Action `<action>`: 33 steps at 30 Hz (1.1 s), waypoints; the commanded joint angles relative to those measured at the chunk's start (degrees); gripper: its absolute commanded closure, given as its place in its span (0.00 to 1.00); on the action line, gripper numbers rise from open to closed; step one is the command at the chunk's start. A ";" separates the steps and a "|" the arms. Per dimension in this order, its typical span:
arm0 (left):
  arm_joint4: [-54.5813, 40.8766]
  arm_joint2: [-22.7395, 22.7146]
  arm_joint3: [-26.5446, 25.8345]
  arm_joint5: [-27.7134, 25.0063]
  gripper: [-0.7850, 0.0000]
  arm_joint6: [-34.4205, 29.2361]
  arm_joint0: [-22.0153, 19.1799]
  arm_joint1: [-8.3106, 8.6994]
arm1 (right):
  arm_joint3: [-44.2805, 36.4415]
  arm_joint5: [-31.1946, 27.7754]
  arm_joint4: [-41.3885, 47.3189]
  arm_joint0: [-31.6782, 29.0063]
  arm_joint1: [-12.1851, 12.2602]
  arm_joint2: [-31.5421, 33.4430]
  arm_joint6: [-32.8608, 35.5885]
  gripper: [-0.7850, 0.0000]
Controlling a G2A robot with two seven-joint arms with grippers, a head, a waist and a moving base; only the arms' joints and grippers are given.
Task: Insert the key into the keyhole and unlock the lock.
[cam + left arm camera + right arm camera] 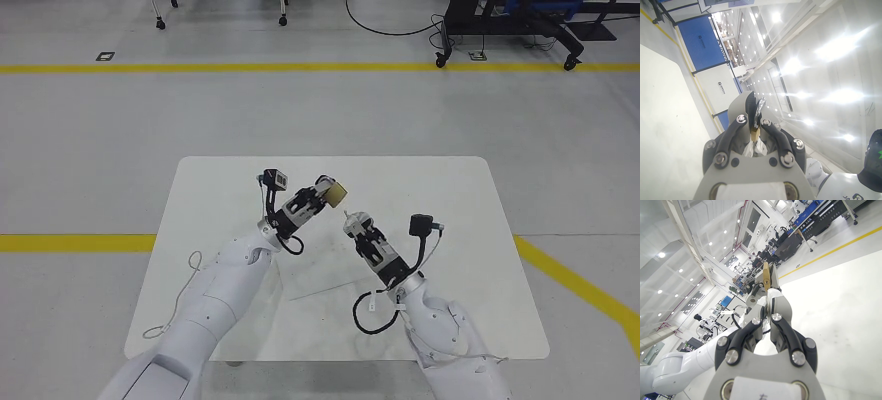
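Top view: over the middle of the white counter (450, 200), the left gripper (323, 195) carries a square brass padlock (339, 190); the right gripper (353, 222) is just near-right of it.

Left wrist view: the left jaws pinch the padlock's body.

Right wrist view: the right jaws pinch a thin silver key (768, 306), its tip just short of the padlock's keyhole (766, 281).

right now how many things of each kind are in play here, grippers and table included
padlock: 1
key: 1
grippers: 2, the left gripper and the right gripper
table: 1
total: 5
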 commanded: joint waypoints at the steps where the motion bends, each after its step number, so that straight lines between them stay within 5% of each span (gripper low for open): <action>1: 0.65 -0.03 0.01 0.34 1.00 -0.43 0.02 0.05 | -0.47 0.47 -0.41 -0.26 0.07 0.17 0.30 1.00; 33: 2.37 -1.59 0.87 0.10 1.00 -1.37 0.80 -0.56 | 0.21 4.00 -0.95 1.74 -0.06 -1.37 1.75 1.00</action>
